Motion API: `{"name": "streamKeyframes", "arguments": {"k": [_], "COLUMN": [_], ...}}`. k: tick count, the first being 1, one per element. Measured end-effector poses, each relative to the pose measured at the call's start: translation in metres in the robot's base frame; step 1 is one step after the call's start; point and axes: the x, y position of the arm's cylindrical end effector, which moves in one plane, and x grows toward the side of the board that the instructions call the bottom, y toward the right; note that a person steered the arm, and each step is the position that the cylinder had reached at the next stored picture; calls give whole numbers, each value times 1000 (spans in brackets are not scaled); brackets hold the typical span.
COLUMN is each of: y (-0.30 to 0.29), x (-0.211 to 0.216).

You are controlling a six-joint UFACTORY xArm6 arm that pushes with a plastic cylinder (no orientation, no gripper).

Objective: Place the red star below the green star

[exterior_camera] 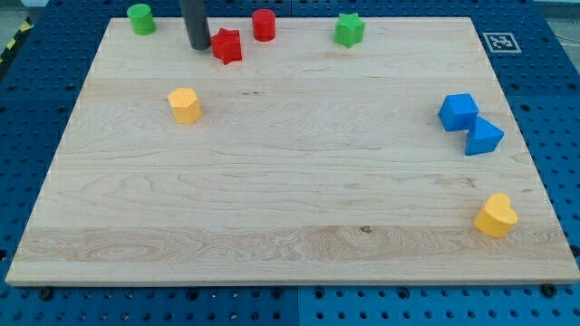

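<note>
The red star [227, 45] lies near the view's top, left of centre. The green star [349, 29] lies at the view's top, right of centre, well to the right of the red star. My tip [198, 46] stands on the board just left of the red star, touching or almost touching its left side. The dark rod rises from the tip out of the view's top.
A red cylinder [264, 24] stands just right of and above the red star. A green cylinder [140, 18] is at the top left. A yellow hexagonal block [185, 105] is at the left. A blue cube [459, 111], a blue triangle [484, 137] and a yellow heart [497, 215] are at the right.
</note>
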Motion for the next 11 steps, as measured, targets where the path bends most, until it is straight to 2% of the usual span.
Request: {"name": "streamKeyframes", "arguments": {"k": [2, 3, 4, 5, 6, 7, 10, 11], "y": [65, 75, 10, -13, 15, 58, 133, 183], "x": [38, 29, 24, 1, -17, -11, 31, 33]}}
